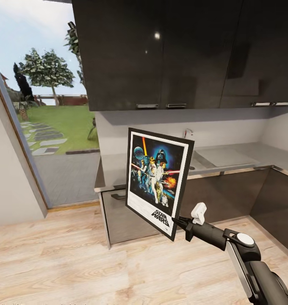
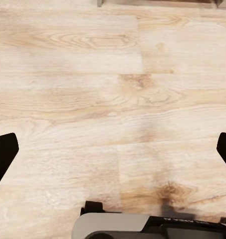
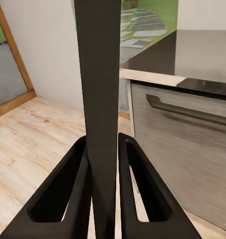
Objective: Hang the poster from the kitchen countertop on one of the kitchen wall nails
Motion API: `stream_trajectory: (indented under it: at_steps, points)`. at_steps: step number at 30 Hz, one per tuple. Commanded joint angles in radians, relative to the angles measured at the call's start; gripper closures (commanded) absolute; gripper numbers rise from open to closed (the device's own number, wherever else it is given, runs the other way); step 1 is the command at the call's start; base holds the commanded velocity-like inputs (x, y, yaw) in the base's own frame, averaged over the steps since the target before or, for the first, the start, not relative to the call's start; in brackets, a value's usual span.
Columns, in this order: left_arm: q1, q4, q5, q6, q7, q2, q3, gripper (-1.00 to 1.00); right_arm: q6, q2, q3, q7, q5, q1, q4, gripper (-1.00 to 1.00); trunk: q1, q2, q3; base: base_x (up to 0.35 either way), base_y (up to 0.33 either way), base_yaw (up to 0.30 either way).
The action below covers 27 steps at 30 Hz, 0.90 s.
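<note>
Behind, the countertop [image 1: 228,159] is cleared; the poster [image 1: 158,180] is held upright, pinched at its lower corner by the right gripper [image 1: 179,221], with no nail seen.

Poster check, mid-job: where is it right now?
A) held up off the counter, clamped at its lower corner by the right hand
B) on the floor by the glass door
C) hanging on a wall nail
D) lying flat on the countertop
A: the poster stands in the air in front of the kitchen countertop, and the right hand pinches its lower corner; the right wrist view shows both fingers closed on the frame's edge.
</note>
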<state>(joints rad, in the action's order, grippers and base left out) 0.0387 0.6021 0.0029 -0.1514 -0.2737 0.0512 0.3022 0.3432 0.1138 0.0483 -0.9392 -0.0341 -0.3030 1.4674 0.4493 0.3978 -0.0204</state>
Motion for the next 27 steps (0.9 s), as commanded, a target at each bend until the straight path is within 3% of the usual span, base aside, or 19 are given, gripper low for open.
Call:
stream_trajectory:
  at_steps: [1, 11, 27]
  points:
    - [0.0, 0.001, 0.0, 0.0, -0.007, -0.001, 0.004, -1.0, 0.009, 0.0, 0.001, -0.003, -0.005, -0.001, 0.001, 1.0, 0.001, 0.002, -0.003, 0.0, 0.0, 0.133]
    - [0.0, 0.001, 0.0, 0.001, -0.007, -0.001, 0.005, -1.0, 0.008, 0.0, 0.001, -0.003, -0.004, -0.001, 0.001, 1.0, 0.001, 0.002, -0.013, 0.0, 0.054, 0.2]
    - [0.0, 0.001, 0.0, 0.001, -0.007, -0.001, 0.005, -1.0, 0.008, 0.0, 0.001, -0.003, -0.004, -0.001, 0.001, 1.0, 0.001, 0.002, -0.029, 0.0, 0.267, 0.213]
